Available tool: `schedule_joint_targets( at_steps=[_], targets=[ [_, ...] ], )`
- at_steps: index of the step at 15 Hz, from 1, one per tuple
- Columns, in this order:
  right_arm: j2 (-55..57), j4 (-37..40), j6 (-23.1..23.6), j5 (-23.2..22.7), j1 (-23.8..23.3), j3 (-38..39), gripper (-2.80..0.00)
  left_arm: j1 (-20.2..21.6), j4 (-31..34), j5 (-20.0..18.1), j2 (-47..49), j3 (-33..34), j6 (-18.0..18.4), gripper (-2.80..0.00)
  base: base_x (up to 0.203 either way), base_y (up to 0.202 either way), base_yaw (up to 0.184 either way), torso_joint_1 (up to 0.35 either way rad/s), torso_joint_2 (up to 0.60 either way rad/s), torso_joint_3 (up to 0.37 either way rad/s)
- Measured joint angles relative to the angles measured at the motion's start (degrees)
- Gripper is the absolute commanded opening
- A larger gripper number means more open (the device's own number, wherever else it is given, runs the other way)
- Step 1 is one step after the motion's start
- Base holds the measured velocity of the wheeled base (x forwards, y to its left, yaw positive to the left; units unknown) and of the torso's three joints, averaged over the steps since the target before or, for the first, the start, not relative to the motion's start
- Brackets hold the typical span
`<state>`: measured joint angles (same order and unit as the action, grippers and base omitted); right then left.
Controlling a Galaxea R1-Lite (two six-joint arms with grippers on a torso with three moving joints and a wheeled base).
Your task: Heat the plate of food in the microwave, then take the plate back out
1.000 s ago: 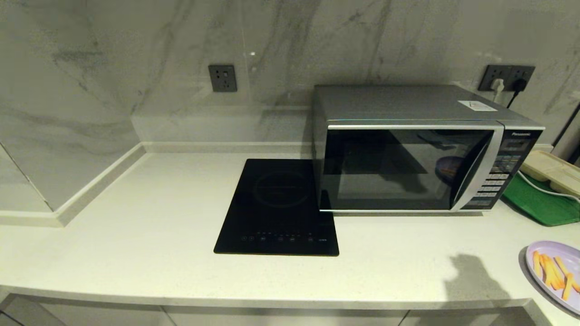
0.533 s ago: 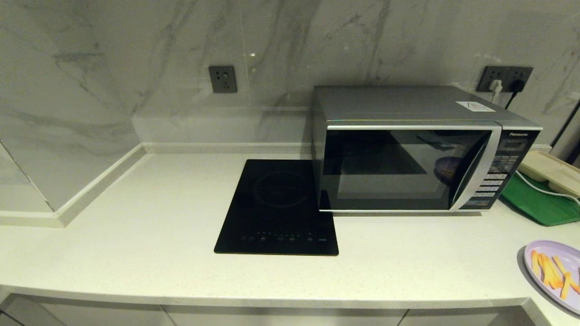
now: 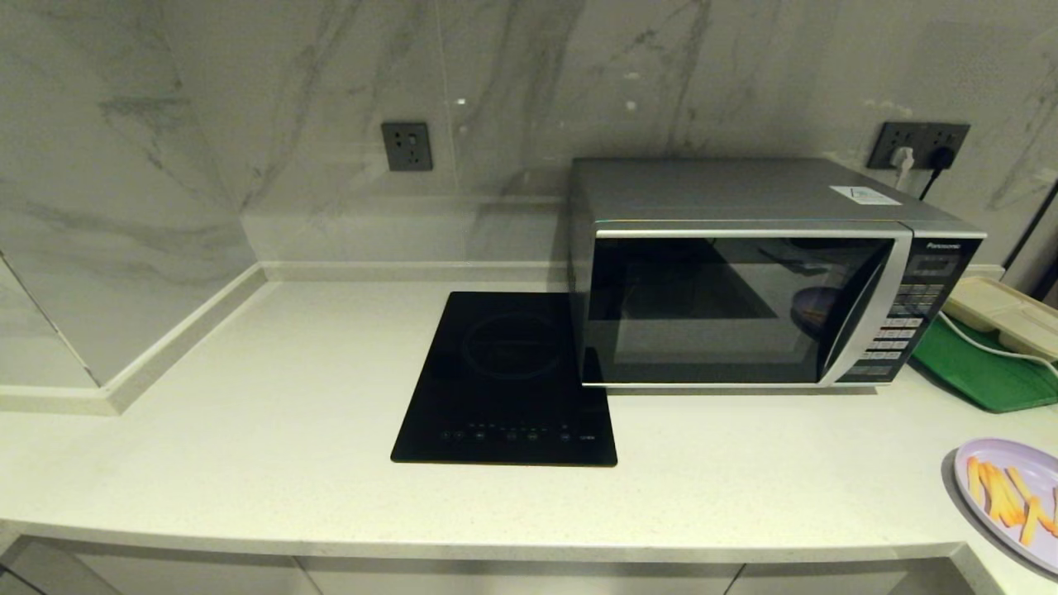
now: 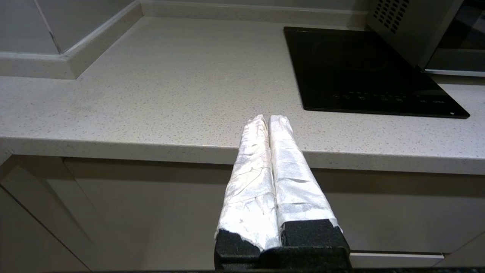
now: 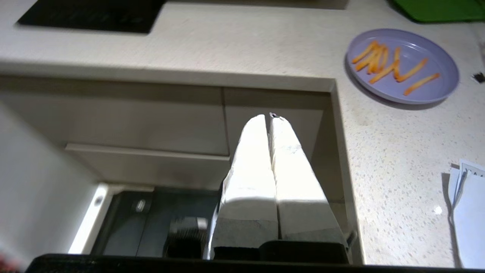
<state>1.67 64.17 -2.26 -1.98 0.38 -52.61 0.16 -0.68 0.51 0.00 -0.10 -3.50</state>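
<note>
The silver-grey microwave [image 3: 744,273] stands at the back right of the counter, its dark glass door closed. The pale lilac plate of food [image 3: 1012,496], with thin orange fries, lies on the counter at the front right, also the plate of food [image 5: 403,64] in the right wrist view. Neither gripper shows in the head view. My left gripper [image 4: 268,118] is shut and empty, low in front of the counter edge, left of the cooktop. My right gripper [image 5: 267,118] is shut and empty, below the counter edge in front of the cabinet, short of the plate.
A flat black cooktop [image 3: 508,380] lies left of the microwave. A green tray [image 3: 988,372] with a beige compartment tray [image 3: 1004,314] sits right of the microwave. White papers [image 5: 468,212] lie on the side counter. Wall sockets [image 3: 917,145] are behind the microwave.
A dark shadow on the counter's front right has gone. The head view has shifted slightly. Microwave and plate stay where they were.
</note>
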Motion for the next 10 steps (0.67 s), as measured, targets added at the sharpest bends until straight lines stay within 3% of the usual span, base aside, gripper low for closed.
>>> schedule_joint_targets(
  at_steps=[3, 5, 8, 10],
  targets=[
    [-1.45, -17.27, -2.07, 7.35, 0.09, 18.94, -2.80, 0.00, 0.01, -0.02, 0.00, 0.00, 0.02, -2.80, 0.000, 0.000, 0.000, 0.000, 0.00, 0.000],
    [-1.65, -29.47, -2.56, 9.63, 0.11, 31.09, -2.80, 0.00, 0.00, -0.02, 0.00, 0.00, 0.02, -2.80, 0.000, 0.000, 0.000, 0.000, 0.00, 0.000],
    [-1.72, -50.27, -1.88, 6.99, 0.13, 46.12, -2.80, 0.00, 0.02, 0.00, 0.00, 0.00, 0.02, -2.80, 0.000, 0.000, 0.000, 0.000, 0.00, 0.000],
    [-1.74, -60.39, 1.85, 4.00, 0.13, 50.35, -2.80, 0.00, 0.00, -0.02, 0.00, 0.00, 0.02, -2.80, 0.000, 0.000, 0.000, 0.000, 0.00, 0.000]
  ],
)
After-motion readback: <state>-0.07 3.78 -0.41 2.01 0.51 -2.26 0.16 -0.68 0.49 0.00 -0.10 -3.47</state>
